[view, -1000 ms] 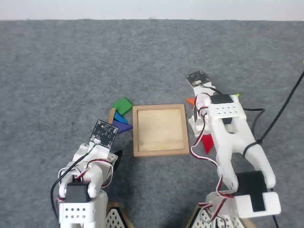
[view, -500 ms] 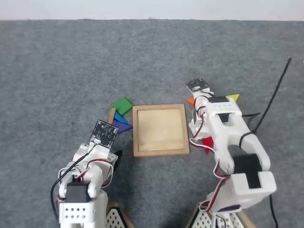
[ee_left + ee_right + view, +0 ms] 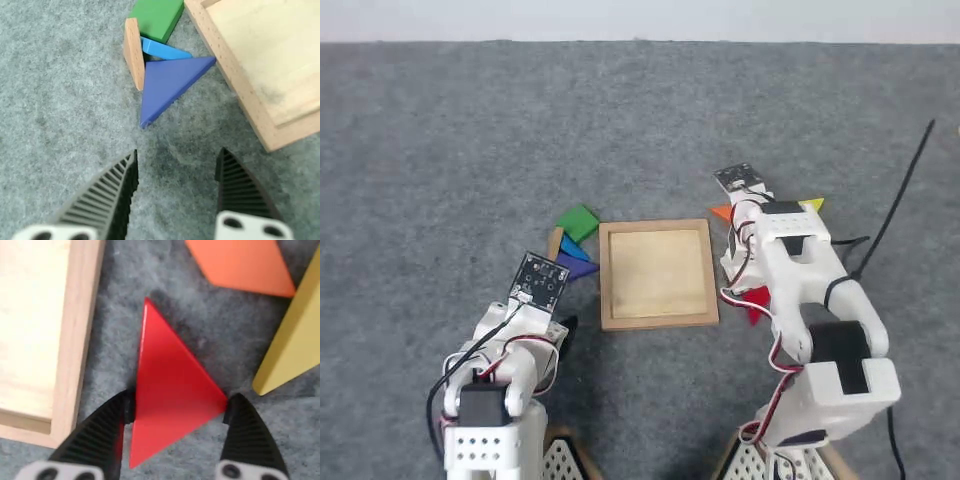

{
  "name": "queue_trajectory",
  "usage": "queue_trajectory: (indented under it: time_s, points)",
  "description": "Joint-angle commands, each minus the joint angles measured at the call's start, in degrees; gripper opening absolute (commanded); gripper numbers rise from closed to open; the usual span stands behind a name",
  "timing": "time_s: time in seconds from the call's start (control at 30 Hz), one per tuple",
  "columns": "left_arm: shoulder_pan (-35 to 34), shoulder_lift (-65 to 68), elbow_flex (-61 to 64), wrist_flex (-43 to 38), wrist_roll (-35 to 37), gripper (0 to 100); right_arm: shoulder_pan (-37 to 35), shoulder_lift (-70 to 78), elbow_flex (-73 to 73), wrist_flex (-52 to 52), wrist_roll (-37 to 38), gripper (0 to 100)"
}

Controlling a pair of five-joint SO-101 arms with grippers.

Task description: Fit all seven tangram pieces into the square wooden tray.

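The square wooden tray (image 3: 658, 315) lies with nothing in it in the middle of the grey carpet. A red triangle (image 3: 170, 390) rests on the carpet just off one tray side, and my right gripper (image 3: 177, 402) is closing on it, one finger at each edge. Past it lie an orange piece (image 3: 240, 262) and a yellow piece (image 3: 292, 345). On the tray's other side a green piece (image 3: 156, 17), a light blue piece (image 3: 165, 50), a purple triangle (image 3: 167, 85) and a wood-coloured piece (image 3: 133, 52) are bunched together. My left gripper (image 3: 175, 160) hangs open short of the purple triangle, holding nothing.
The tray rim (image 3: 75, 350) runs close beside one right finger. In the high view the right arm (image 3: 800, 270) covers most of the red, orange (image 3: 721, 212) and yellow (image 3: 811, 204) pieces. A black cable (image 3: 895, 215) trails at the right. Open carpet lies beyond the tray.
The right arm's rear links swung in from the right, and its wrist shifted slightly toward the red triangle. The left arm has kept still.
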Motion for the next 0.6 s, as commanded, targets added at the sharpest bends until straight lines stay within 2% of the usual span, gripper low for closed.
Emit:
queue_trajectory:
  time_s: [0.0, 0.37, 0.57]
  points:
    - [0.2, -1.2, -0.3, 0.5, 0.4, 24, -0.1, 0.3, -0.5, 0.7, -0.1, 15.4]
    - [0.2, -1.2, -0.3, 0.5, 0.4, 24, -0.3, -10.1, -0.5, 4.2, -1.6, 15.4]
    - [0.2, -1.2, -0.3, 0.5, 0.4, 24, -1.6, -10.6, -0.7, 4.5, -2.2, 15.8]
